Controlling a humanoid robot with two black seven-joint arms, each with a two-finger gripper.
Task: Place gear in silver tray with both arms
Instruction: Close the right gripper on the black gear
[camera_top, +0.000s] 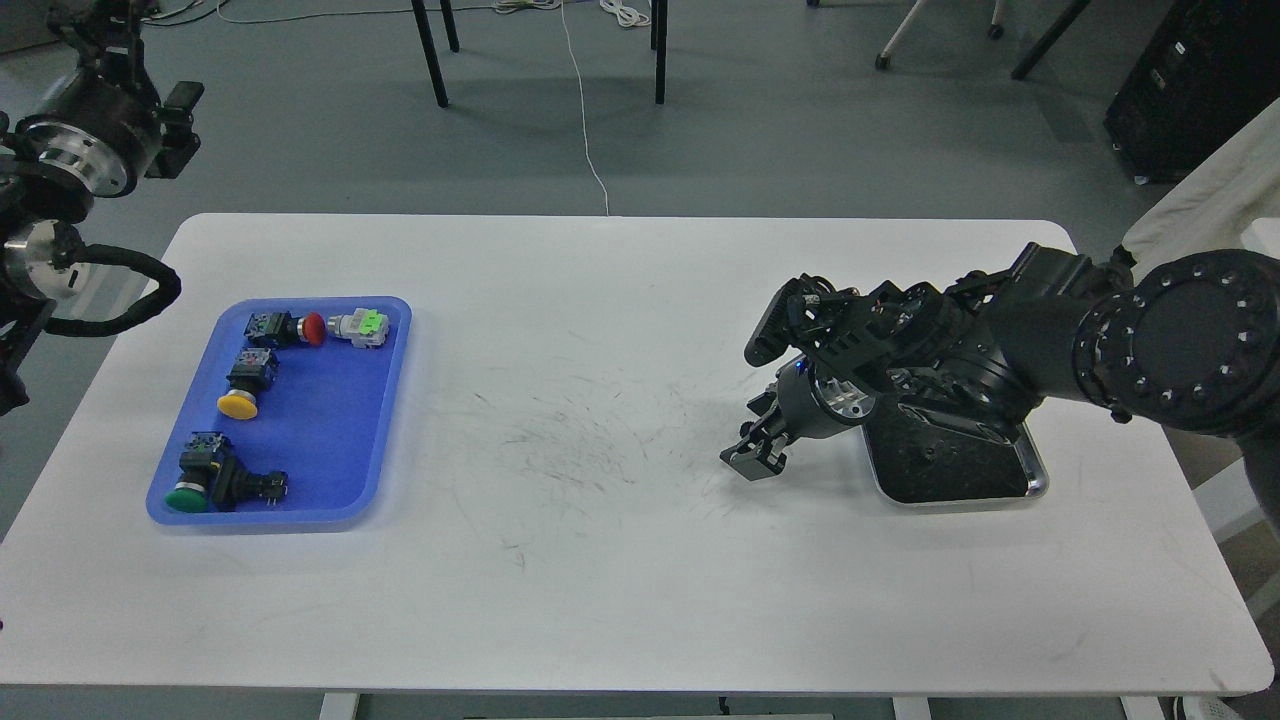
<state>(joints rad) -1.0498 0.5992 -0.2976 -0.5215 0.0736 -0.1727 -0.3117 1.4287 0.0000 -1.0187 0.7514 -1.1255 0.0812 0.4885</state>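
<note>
Reaching my right gripper (757, 452) low over the white table (620, 560), just left of the silver tray (1035, 487) my arm partly covers; fingers too dark to tell the gap. Left gripper (180, 125) raised off the far-left corner, spread unreadable. Push-button switches (240, 385) in the blue tray (330, 440), well apart from the silver one.

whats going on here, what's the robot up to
A two-armed robot is at a white table. Its right arm reaches over the silver tray, with its gripper low over the table just left of the tray; I can't tell if the fingers are open or holding anything. The left arm is raised off the table's left end. A blue tray on the left holds push-button parts: red, yellow, green. The visible part of the silver tray looks empty.
</note>
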